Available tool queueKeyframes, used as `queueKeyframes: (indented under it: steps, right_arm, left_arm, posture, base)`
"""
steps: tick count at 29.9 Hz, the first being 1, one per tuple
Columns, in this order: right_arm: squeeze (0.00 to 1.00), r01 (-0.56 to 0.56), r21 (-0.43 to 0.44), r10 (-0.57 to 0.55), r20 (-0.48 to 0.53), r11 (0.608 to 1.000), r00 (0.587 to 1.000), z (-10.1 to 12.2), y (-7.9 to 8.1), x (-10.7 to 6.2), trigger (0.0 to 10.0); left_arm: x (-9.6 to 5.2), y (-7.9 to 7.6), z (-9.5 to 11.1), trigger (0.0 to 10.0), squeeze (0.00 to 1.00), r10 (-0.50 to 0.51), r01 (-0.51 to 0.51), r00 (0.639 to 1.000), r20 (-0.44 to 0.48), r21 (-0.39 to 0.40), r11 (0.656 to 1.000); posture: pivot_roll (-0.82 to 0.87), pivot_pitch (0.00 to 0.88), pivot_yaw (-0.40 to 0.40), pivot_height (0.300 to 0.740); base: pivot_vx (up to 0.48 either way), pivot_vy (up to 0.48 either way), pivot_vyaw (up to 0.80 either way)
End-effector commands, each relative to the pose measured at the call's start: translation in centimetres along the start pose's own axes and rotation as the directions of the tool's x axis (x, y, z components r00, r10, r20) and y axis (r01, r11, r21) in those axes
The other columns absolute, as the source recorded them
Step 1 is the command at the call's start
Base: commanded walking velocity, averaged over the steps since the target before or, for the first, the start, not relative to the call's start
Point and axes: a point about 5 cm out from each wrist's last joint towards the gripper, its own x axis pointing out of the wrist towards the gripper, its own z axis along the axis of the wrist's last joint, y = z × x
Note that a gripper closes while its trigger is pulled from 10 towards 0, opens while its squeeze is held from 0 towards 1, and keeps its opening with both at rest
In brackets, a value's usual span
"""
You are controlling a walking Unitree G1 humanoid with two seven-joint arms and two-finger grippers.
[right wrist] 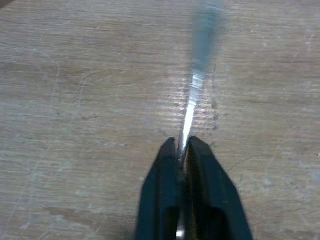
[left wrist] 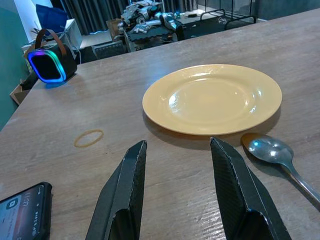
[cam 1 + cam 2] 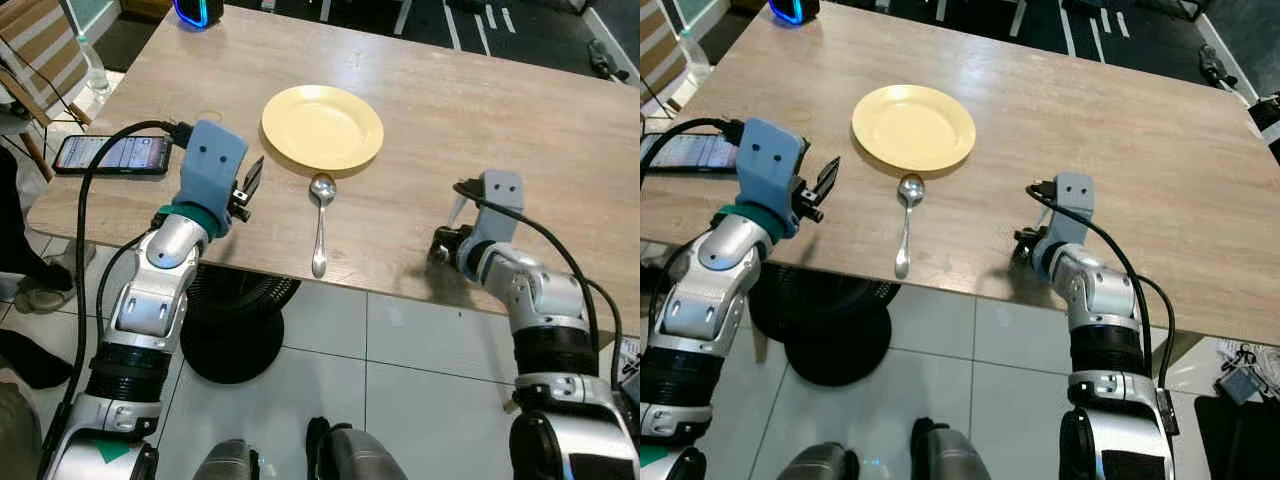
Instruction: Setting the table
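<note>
**Thin utensil pinched above the table, place setting half laid**

Right wrist view shows what the head cameras hide: my right gripper (image 1: pixel 182 145) has its two black fingers pressed onto a thin, shiny metal utensil (image 1: pixel 192 95) that runs forward past the fingertips over the light wood-grain table (image 3: pixel 520 130). Its far end is blurred, so I cannot tell whether it is a knife or a fork. From the head, that gripper sits over the near table edge with its fingers tucked behind the wrist housing.

My left gripper (image 2: pixel 177 165) hovers with fingers spread and nothing between them. Ahead of it lies the round pale-yellow plate (image 2: pixel 212 97); just in front of the plate, on its near side, rests the silver metal spoon (image 3: pixel 320 225), handle pointing back at me. A black smartphone (image 3: pixel 112 153) lies on the outer side of my left arm.

The risk, as I judge it: the pinch is narrow and near one end, so the utensil could pivot or slip as I swing it toward the plate. Released too close to the edge, it could drop to the floor.
</note>
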Motion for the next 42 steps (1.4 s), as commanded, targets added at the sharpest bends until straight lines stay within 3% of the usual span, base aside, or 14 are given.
queueKeyframes:
  steps: [1, 9, 14, 15, 17, 19, 20, 21, 22, 24, 26, 33, 37, 42]
  right_arm:
    - [0.00, 0.049, -0.005, -0.049, -0.146, 0.999, 0.988, -3.4, -1.1, 0.4, 0.0]
    - [0.00, 0.067, 0.045, -0.059, -0.155, 0.997, 0.986, -4.0, -1.3, 0.3, 0.0]
    - [0.00, 0.098, 0.054, -0.105, 0.133, 0.994, 0.986, 1.4, -1.7, -0.6, 0.0]
    - [0.00, 0.098, 0.054, -0.105, 0.133, 0.994, 0.986, 1.4, -1.7, -0.6, 0.0]
    - [0.00, 0.084, 0.069, -0.104, 0.372, 0.994, 0.922, 5.2, -0.6, -2.3, 0.0]
    - [0.00, 0.084, 0.069, -0.104, 0.372, 0.994, 0.922, 5.2, -0.6, -2.3, 0.0]
    - [0.00, 0.080, 0.090, -0.115, 0.502, 0.993, 0.857, 7.0, 0.2, -3.7, 3.0]
    - [0.00, 0.080, 0.090, -0.115, 0.502, 0.993, 0.857, 7.0, 0.2, -3.7, 3.0]
    - [0.00, 0.079, 0.102, -0.125, 0.599, 0.992, 0.791, 8.0, 0.8, -5.1, 10.0]
    - [0.00, 0.079, 0.102, -0.125, 0.599, 0.992, 0.791, 8.0, 0.8, -5.1, 10.0]
    - [0.00, 0.065, 0.124, -0.131, 0.669, 0.990, 0.731, 7.5, 1.6, -6.5, 10.0]
    - [0.00, 0.055, 0.101, -0.109, 0.670, 0.993, 0.734, 4.4, 2.5, -6.6, 10.0]
    - [0.00, 0.007, -0.135, 0.084, 0.652, 0.991, 0.753, 0.4, 4.2, -5.7, 10.0]
    - [0.00, -0.025, -0.230, 0.160, 0.592, 0.973, 0.790, -1.5, 3.6, -5.1, 10.0]
  left_arm:
    - [-0.2, -0.2, -0.3, 10.0, 0.00, -0.004, 0.004, 1.000, -0.014, 0.002, 1.000]
    - [-0.3, 0.1, -0.3, 10.0, 0.00, 0.005, -0.004, 1.000, -0.019, 0.009, 1.000]
    - [-0.3, 0.1, -0.3, 10.0, 0.00, 0.005, -0.005, 1.000, -0.018, 0.009, 1.000]
    - [-0.3, 0.1, -0.3, 10.0, 0.00, 0.005, -0.005, 1.000, -0.018, 0.009, 1.000]
    - [-0.4, 0.1, -0.2, 10.0, 0.00, 0.007, -0.007, 1.000, -0.015, 0.006, 1.000]
    - [-0.4, 0.1, -0.2, 10.0, 0.00, 0.007, -0.007, 1.000, -0.015, 0.006, 1.000]
    - [-0.4, 0.1, -0.1, 10.0, 0.00, 0.009, -0.009, 1.000, -0.011, 0.004, 1.000]
    - [-0.4, 0.1, -0.1, 10.0, 0.00, 0.009, -0.009, 1.000, -0.011, 0.004, 1.000]
    - [-0.5, 0.1, 0.0, 10.0, 0.00, 0.012, -0.012, 1.000, -0.009, -0.003, 1.000]
    - [-0.5, 0.1, 0.0, 10.0, 0.00, 0.012, -0.012, 1.000, -0.009, -0.003, 1.000]
    - [-1.2, 0.1, -0.3, 10.0, 0.00, 0.017, -0.018, 1.000, -0.026, -0.030, 0.999]
    - [-2.2, 0.6, -1.2, 10.0, 0.00, 0.067, -0.071, 0.995, -0.075, -0.053, 0.996]
    - [-2.3, 1.7, -1.7, 10.0, 0.00, 0.152, -0.162, 0.983, -0.107, -0.092, 0.982]
    - [-2.6, 2.5, -1.8, 10.0, 0.00, 0.158, -0.167, 0.981, -0.111, -0.072, 0.983]
  posture:
    - [0.02, 0.115, -0.068, 0.740]
    - [0.03, 0.119, -0.057, 0.740]
    - [0.03, 0.117, -0.053, 0.740]
    - [0.03, 0.117, -0.053, 0.740]
    - [0.04, 0.111, -0.046, 0.740]
    - [0.04, 0.111, -0.046, 0.740]
    - [0.05, 0.105, -0.039, 0.740]
    - [0.05, 0.105, -0.039, 0.740]
    - [0.05, 0.101, -0.032, 0.740]
    - [0.05, 0.101, -0.032, 0.740]
    - [0.05, 0.098, -0.018, 0.740]
    - [0.05, 0.092, -0.014, 0.740]
    - [0.05, 0.078, -0.011, 0.740]
    - [0.06, 0.076, -0.014, 0.740]
  base:
    - [0.000, 0.000, 0.00]
    - [0.000, 0.000, 0.00]
    - [0.000, 0.000, 0.00]
    - [0.000, 0.000, 0.00]
    - [0.000, 0.000, 0.00]
    - [0.000, 0.000, 0.00]
    - [0.000, 0.000, 0.00]
    - [0.000, 0.000, 0.00]
    - [0.000, 0.000, 0.00]
    - [0.000, 0.000, 0.00]
    - [0.000, 0.000, 0.00]
    - [0.000, 0.000, 0.00]
    - [0.000, 0.000, 0.00]
    - [0.000, 0.000, 0.00]
